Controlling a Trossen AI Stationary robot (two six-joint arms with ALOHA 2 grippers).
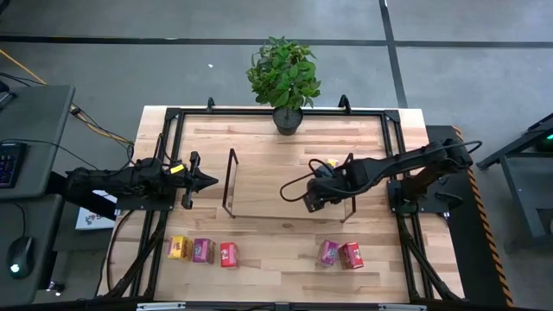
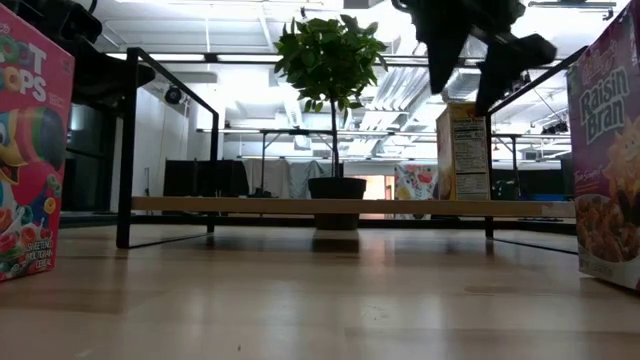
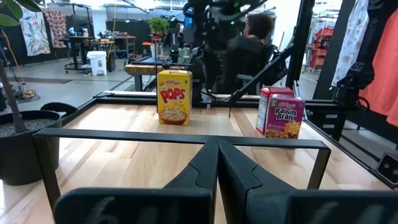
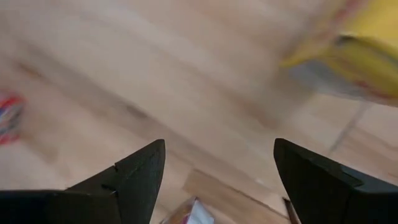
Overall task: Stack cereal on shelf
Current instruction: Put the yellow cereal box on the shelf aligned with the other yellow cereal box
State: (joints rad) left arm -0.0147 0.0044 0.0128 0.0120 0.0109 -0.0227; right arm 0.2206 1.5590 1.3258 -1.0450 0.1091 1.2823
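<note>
Right gripper [image 1: 311,204] released above the shelf [image 1: 259,186], fingers spread and empty.

One yellow cereal box [image 2: 463,152] stands upright on the shelf's right end, just beside the spread fingers [image 4: 134,177]. A careless sideways move could knock it over. The left gripper [image 1: 206,180] waits clenched at the shelf's left end; five boxes [image 1: 202,250] remain on the table.

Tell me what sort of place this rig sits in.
Probably an open lab or workshop: bare concrete floor around the table, a desk with a keyboard alongside, and work tables under exposed ceiling pipes behind.
</note>
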